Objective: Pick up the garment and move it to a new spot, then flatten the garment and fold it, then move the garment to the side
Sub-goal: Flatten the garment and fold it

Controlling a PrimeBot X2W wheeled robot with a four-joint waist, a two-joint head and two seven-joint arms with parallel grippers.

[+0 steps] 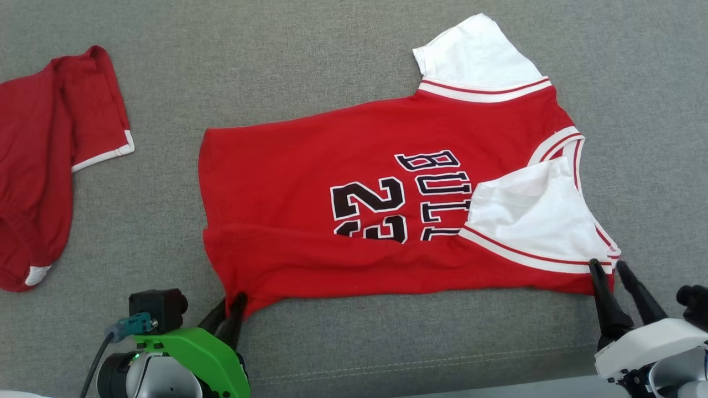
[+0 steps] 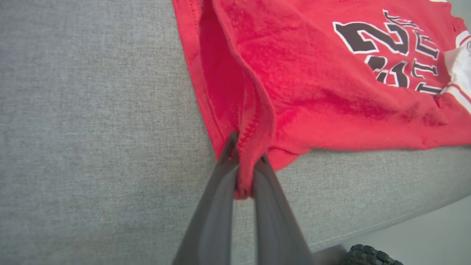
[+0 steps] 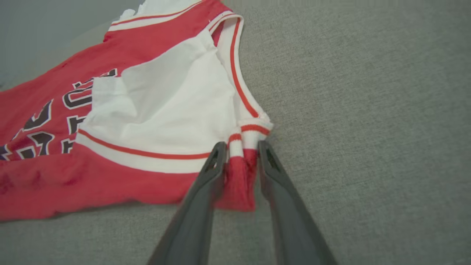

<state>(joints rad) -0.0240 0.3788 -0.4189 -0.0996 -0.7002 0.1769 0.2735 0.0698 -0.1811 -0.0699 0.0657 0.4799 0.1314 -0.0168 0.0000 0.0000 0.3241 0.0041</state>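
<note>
The grey fabric surface (image 1: 387, 342) lies under both grippers. The garment (image 1: 310, 166), a red jersey with white sleeves and black lettering, is spread on it directly ahead of the fingertips, spanning from one gripper to the other. Its near edge is folded over the body. One white sleeve lies across the lettering just ahead of the right gripper. A second red cloth (image 1: 33, 166) lies well apart, beyond the left gripper on its outer side.

The left gripper (image 1: 232, 303) is clamped on the garment's hem corner. The right gripper (image 1: 607, 265) has its fingers apart, with the striped shoulder corner between them.
</note>
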